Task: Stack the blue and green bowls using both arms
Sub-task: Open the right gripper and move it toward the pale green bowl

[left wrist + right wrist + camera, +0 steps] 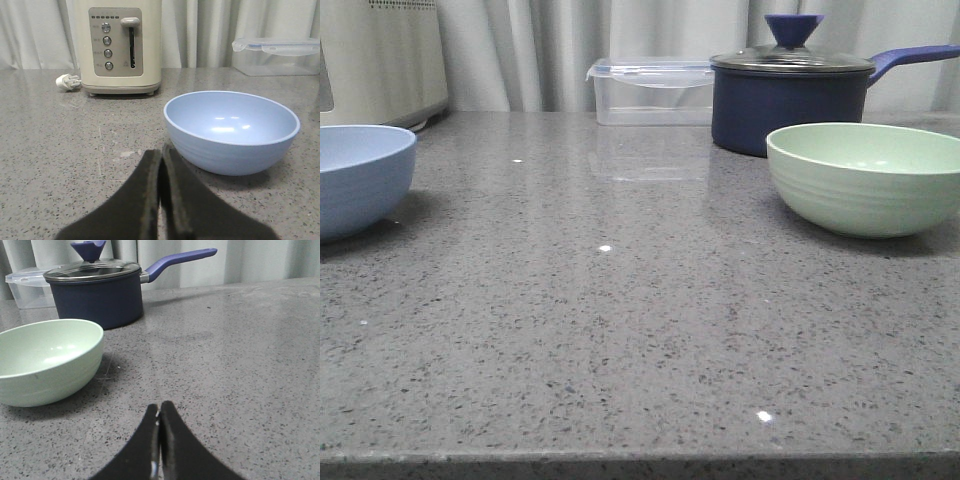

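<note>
The blue bowl point(358, 178) stands upright and empty at the table's left edge; it also shows in the left wrist view point(231, 131). The green bowl point(868, 176) stands upright and empty at the right, in front of the navy pot; it also shows in the right wrist view point(46, 360). My left gripper point(161, 152) is shut and empty, low over the table just short of the blue bowl. My right gripper point(159, 407) is shut and empty, a little away from the green bowl. Neither arm shows in the front view.
A dark navy lidded pot point(790, 95) with a long handle stands behind the green bowl. A clear plastic lidded box point(650, 90) sits at the back middle. A cream toaster point(119, 46) with a white plug point(67, 81) stands behind the blue bowl. Grey curtains hang behind the table.
</note>
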Controlling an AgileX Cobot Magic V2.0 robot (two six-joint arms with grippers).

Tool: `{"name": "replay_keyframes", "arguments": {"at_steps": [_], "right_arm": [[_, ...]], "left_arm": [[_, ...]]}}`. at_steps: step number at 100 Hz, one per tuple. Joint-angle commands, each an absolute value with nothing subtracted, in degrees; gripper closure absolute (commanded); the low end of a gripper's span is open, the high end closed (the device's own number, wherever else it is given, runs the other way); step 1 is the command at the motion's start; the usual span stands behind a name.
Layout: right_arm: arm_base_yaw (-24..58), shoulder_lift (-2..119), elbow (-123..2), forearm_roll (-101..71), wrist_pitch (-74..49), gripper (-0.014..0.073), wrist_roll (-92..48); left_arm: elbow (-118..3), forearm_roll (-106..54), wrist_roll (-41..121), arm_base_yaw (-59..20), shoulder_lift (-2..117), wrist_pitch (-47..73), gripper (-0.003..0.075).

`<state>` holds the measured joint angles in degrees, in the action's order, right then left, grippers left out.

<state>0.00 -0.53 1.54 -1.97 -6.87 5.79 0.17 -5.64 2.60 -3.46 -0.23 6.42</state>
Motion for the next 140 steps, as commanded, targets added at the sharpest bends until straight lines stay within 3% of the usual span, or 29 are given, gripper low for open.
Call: {"name": "replay_keyframes", "arguments": {"at_steps": [1, 59, 108, 140], "right_arm": [[-0.23, -1.67, 1.54, -1.29, -2.53, 0.0666, 5.37], [-0.23, -1.67, 1.54, -1.29, -2.07, 0.0666, 5.37], [-0.23, -1.62, 1.2, -1.29, 8.65, 0.0666, 5.37], [-0.23, 1.27, -9.09, -1.29, -10.62, 0.0666, 5.37]], "left_arm": [[2.38, -5.81, 2.59, -3.36, -2.18, 1.47, 0.0741], [2.38, -5.81, 2.59, -3.36, -2.18, 1.47, 0.0741], [1.31, -5.81, 2.59, -3.36, -2.18, -0.78, 0.0741], [-11.99, -5.81, 2.59, -3.36, 0.69, 10.78, 0.0741]]}}
